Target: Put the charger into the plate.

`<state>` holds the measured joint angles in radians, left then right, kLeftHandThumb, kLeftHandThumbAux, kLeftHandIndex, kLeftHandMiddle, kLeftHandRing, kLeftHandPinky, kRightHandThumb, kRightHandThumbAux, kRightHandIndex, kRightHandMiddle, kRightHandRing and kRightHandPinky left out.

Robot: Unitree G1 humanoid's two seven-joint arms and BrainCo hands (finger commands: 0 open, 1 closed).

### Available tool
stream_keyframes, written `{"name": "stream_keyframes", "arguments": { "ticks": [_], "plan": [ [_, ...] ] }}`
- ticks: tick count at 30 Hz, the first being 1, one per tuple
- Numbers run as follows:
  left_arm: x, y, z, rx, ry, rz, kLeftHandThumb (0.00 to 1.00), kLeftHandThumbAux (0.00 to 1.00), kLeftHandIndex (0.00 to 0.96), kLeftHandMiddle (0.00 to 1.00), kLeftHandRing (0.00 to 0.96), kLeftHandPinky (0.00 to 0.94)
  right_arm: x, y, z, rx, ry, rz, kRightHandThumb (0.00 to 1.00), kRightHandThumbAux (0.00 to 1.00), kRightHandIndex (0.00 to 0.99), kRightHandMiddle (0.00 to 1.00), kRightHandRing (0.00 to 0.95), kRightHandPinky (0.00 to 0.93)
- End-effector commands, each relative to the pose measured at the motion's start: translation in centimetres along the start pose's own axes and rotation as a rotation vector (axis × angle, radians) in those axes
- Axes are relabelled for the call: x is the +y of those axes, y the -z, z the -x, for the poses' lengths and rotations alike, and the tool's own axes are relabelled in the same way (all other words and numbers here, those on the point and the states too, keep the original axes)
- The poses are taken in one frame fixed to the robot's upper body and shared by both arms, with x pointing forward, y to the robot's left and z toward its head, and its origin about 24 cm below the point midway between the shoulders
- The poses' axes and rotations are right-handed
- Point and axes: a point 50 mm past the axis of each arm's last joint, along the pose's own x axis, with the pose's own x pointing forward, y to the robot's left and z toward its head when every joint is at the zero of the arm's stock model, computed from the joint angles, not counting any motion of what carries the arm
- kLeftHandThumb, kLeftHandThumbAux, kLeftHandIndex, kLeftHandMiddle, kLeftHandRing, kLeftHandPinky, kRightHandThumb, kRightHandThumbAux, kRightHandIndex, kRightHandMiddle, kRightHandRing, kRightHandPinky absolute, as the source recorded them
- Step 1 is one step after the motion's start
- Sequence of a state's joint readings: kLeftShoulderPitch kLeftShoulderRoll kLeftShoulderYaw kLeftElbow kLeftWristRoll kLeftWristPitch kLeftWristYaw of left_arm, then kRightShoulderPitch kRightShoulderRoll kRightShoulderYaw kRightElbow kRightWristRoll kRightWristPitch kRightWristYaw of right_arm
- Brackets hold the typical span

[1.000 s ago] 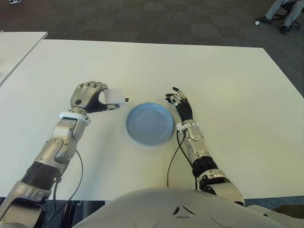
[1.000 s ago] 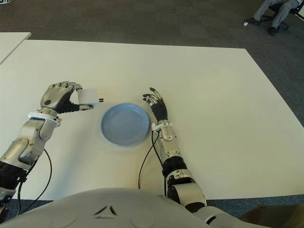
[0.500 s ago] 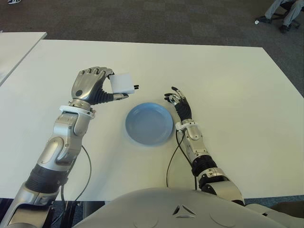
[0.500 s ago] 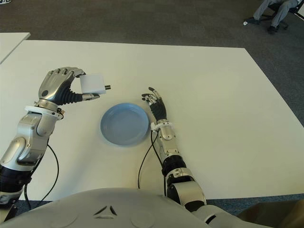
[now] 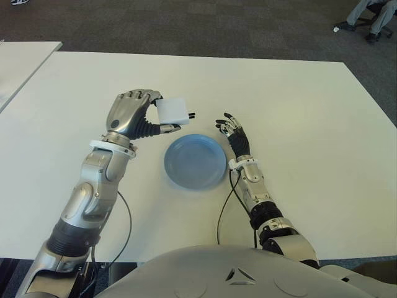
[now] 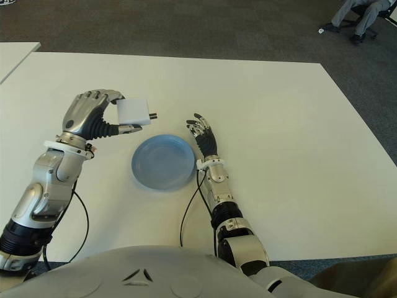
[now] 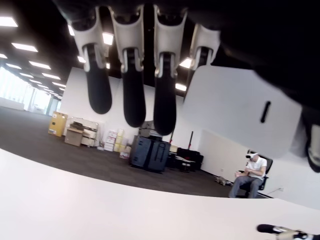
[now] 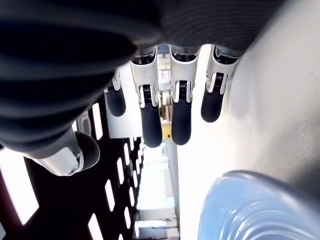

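- Left hand (image 5: 131, 113) is raised above the table (image 5: 298, 112), forearm angled up from the near-left corner toward the middle of the tabletop.
- Its fingers (image 7: 165, 95) are curled, with the thumb underneath; they pinch the charger (image 5: 173, 110), a white cube with two dark prongs pointing toward the robot's right.
- The charger is held in the air, up and to the left of the plate (image 5: 195, 161), beside its far-left rim and not over its middle. It does not touch the plate.
- In the left wrist view the charger (image 7: 240, 107) shows as a pale block beside the fingertips, with one dark slot on its face.
- Right hand (image 5: 236, 135) shows just to the right of the plate, near its far-right rim, forearm lying along the table toward the robot's body. Its fingers (image 8: 150, 112) are loosely extended and slightly apart, holding nothing.
- A black cable (image 5: 226, 208) runs along the tabletop beside the right forearm toward the near edge.
- The plate is light blue, round and shallow, flat on the table between the two hands, with nothing in it.
- The table is white and matte; a second white table (image 5: 22, 62) stands apart at the far left.
- The floor (image 5: 186, 25) is dark carpet. A seated person (image 5: 372, 15) shows at the far-right corner, legs only in the eye views; the left wrist view shows this person (image 7: 250, 172) on a chair in a large room with ceiling lights and stacked cases against a wall.
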<state>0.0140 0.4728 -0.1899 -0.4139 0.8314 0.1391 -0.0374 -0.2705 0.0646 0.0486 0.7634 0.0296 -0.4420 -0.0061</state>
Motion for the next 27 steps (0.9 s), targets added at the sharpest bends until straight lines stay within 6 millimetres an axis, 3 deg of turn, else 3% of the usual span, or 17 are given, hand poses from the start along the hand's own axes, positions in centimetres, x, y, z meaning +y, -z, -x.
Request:
{"name": "stream_keyframes", "arguments": {
  "ticks": [1,27],
  "plan": [
    [-0.9,-0.8,0.2,-0.009,0.052,0.020,0.749,0.697,0.443,0.864,0.861,0.864,0.9,1.8,0.9,0.086,0.020,-0.021,0.000,0.524,0.129,0.271,0.242,0.212],
    [-3.3,-1.8,0.9,-0.065,0.136,0.060,0.749,0.697,0.443,0.864,0.863,0.867,0.2,1.5,0.9,0.061,0.065,-0.044,0.000,0.520,0.078,0.168,0.147,0.132]
  ]
}}
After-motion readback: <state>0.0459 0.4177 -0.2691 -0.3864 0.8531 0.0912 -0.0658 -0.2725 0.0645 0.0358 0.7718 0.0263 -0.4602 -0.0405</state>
